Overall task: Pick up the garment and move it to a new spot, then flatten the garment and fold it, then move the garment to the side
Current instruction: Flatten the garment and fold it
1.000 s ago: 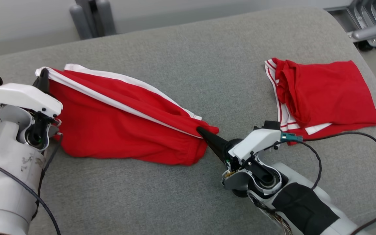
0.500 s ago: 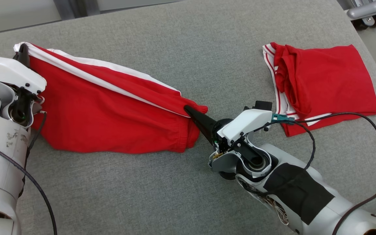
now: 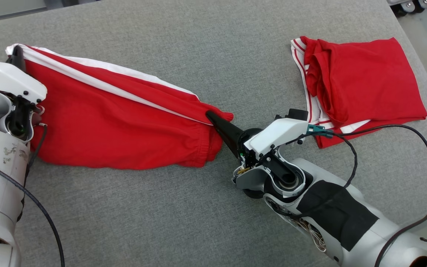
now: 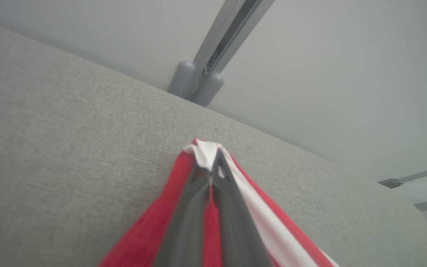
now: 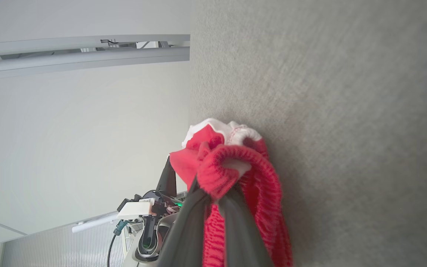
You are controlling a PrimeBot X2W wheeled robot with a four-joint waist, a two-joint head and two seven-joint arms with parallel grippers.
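Observation:
A red garment (image 3: pixel 117 122) with white side stripes is stretched across the grey surface (image 3: pixel 213 52) between my two grippers. My left gripper (image 3: pixel 16 59) is shut on its far left corner, where the white band (image 4: pixel 206 152) bunches at the fingertips of my left gripper (image 4: pixel 213 163). My right gripper (image 3: pixel 213 118) is shut on the opposite corner, at the ribbed red hem (image 5: pixel 232 167) that wraps over the tips of my right gripper (image 5: pixel 215 193). The garment's lower part rests on the surface.
A second red garment (image 3: pixel 361 89) with white trim lies folded at the right, close to the surface's right edge. A black cable (image 3: pixel 399 128) loops from my right wrist over its lower edge. Bare grey surface lies in front and behind.
The head camera has tilted down, so the whole picture shifted. The garment stays held at both corners and now hangs a little lower, nearer the surface.

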